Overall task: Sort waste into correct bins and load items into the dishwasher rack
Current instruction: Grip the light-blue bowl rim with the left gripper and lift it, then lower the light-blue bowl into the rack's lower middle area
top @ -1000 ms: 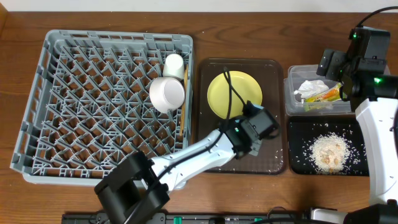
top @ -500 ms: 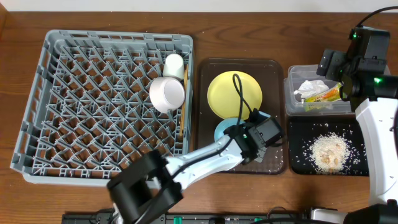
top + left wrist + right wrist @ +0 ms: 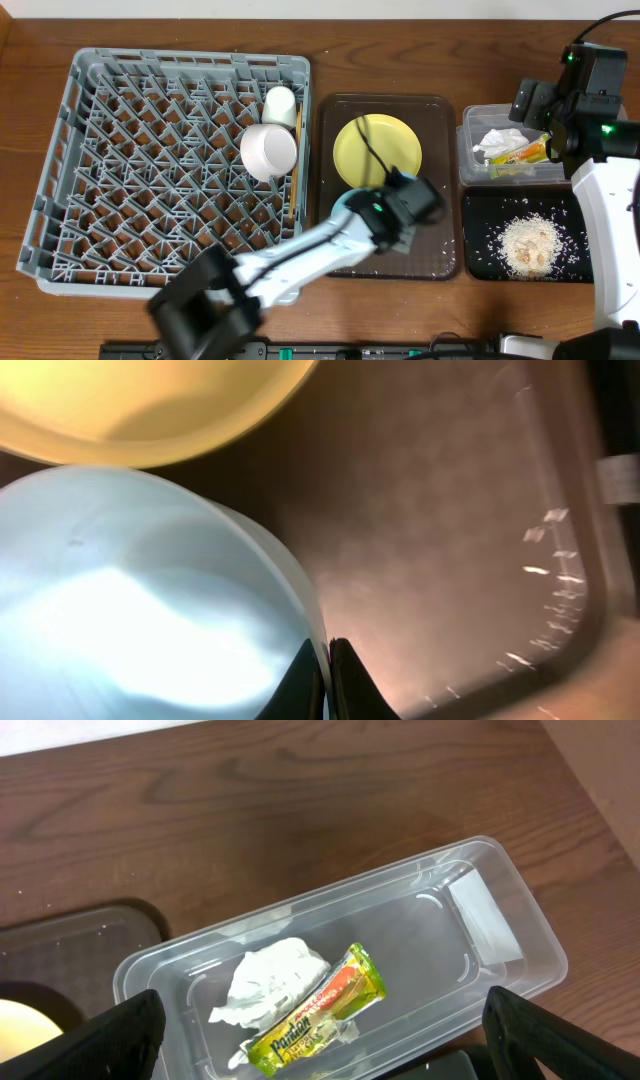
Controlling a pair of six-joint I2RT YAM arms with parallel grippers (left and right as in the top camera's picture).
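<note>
We see wood-grain desk (image 3: 400, 50), satin sheen, top of frame. Dishwasher rack (image 3: 190, 63), left: grey matt plastic. Light blue bowl (image 3: 130, 610) & yellow plate (image 3: 150, 400): smooth, glossy. Brown serving tray (image 3: 450, 510): fine-textured plastic, soft sheen. Clear tub (image 3: 480, 950), upper right: smooth transparent plastic, w/ crumpled paper tissue (image 3: 275, 980) & shiny printed wrapper (image 3: 315, 1010).

Bowl's mostly hidden
Blurry left arm (image 3: 300, 245) covers most of the light blue bowl (image 3: 130, 600); left wrist view crops bowl and yellow plate (image 3: 150, 410).
</note>
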